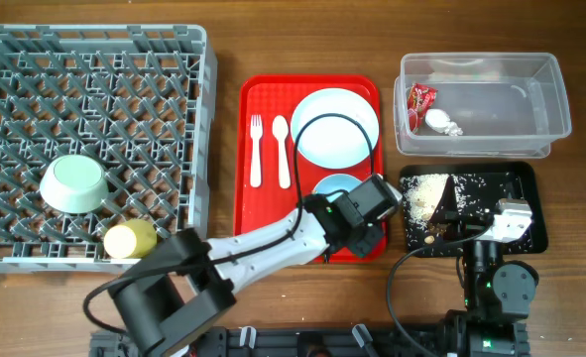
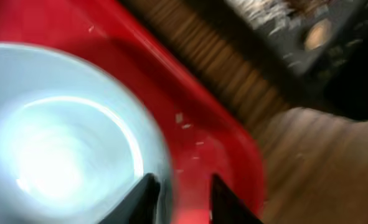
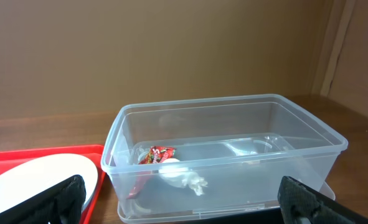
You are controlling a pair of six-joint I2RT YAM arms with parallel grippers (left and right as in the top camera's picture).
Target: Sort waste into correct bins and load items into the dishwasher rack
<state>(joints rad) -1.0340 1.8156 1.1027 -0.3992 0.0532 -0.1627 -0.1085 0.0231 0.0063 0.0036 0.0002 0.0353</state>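
Note:
My left gripper is closing on the light blue bowl on the red serving tray. In the left wrist view the bowl's rim lies between the fingers, one inside and one outside. The white plate, fork and spoon lie on the same tray. The grey dishwasher rack holds the pale green bowl and the yellow-green cup. The clear tub holds the red wrapper and the white tissue. Food scraps lie in the black tray. My right gripper is wide open and empty over the black tray.
The red serving tray sits between the rack and the two bins. The left arm reaches across the tray's front edge from the lower left. The right arm stands at the front right.

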